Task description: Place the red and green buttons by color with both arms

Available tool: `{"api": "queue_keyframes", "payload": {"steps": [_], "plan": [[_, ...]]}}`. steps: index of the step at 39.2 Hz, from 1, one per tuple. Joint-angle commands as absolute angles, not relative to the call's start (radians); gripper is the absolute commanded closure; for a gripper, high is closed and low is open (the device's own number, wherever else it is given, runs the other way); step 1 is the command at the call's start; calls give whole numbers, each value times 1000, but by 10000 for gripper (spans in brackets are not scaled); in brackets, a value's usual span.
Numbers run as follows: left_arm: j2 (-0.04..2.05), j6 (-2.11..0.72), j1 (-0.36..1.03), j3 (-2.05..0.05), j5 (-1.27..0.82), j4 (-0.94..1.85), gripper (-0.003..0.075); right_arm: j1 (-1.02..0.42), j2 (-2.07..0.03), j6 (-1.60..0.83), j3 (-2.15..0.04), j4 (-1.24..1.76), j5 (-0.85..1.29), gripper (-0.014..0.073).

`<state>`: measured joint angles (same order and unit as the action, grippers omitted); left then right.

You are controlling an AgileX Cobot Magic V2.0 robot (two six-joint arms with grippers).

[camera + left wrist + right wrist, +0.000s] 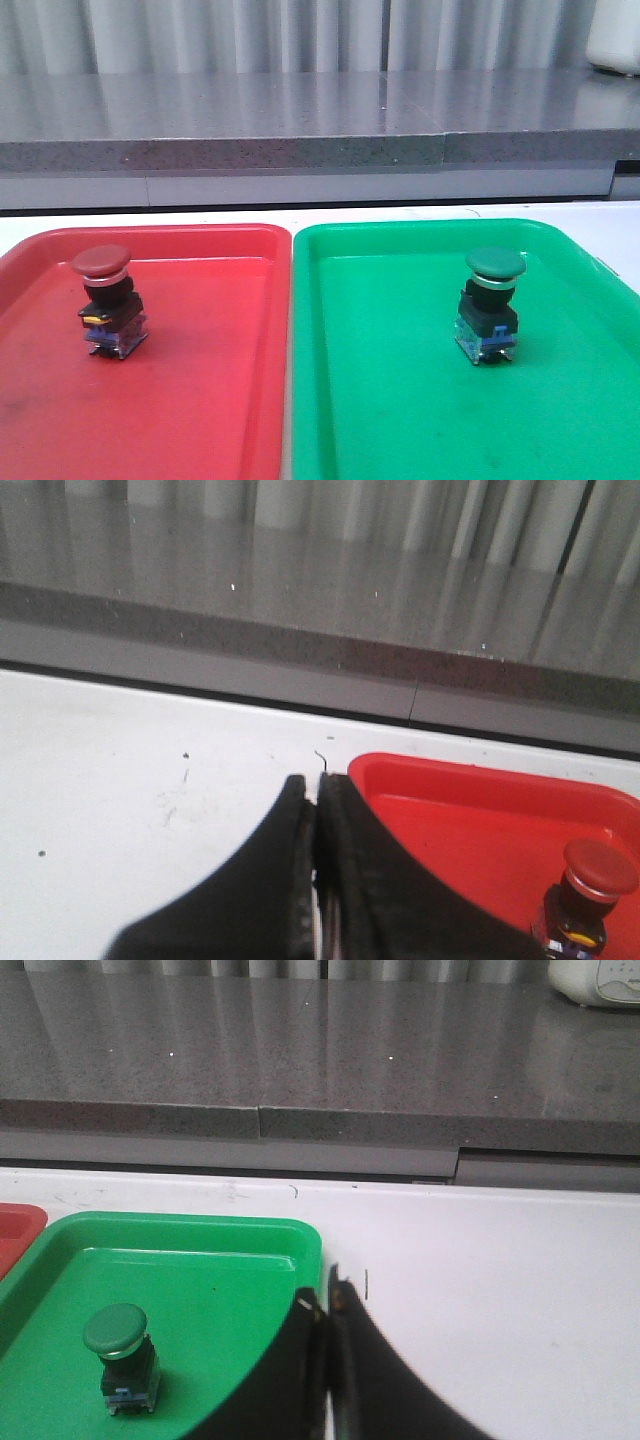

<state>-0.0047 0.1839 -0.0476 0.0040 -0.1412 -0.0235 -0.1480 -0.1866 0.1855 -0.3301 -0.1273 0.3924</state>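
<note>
You have two trays side by side on the white table [620,230]: one red tray [200,400] and one green tray [420,420], their inner edges almost touching. You have two buttons, one of each colour. The red button [103,300] stands upright in the red tray, and the green button [493,302] stands upright in the green tray, so each already sits with its own colour.

Your left gripper [316,810] has its fingers pressed together and holds nothing. It hangs over bare table just outside the red tray's corner, with the red button off to its far side, well apart from the tips. Your right gripper [326,1305] is likewise closed and empty, poised at the green tray's outer corner, with the green button inside the tray and clear of the fingers.

By my reading, the sorting looks done and you are at the finish. The next move calls only for keeping both arms clear of the trays; nothing seems left to pick up.
</note>
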Motion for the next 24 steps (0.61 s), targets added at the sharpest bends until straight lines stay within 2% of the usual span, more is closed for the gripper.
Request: {"api": "queue_keyframes", "payload": {"steps": [1,24], "plan": [[-23,194,-51,28,-66,-16,740,-142,-198,173,-354,-145,310,662],[-23,194,-51,28,-75,-16,740,-142,-198,173,-354,-145,310,662]]}}
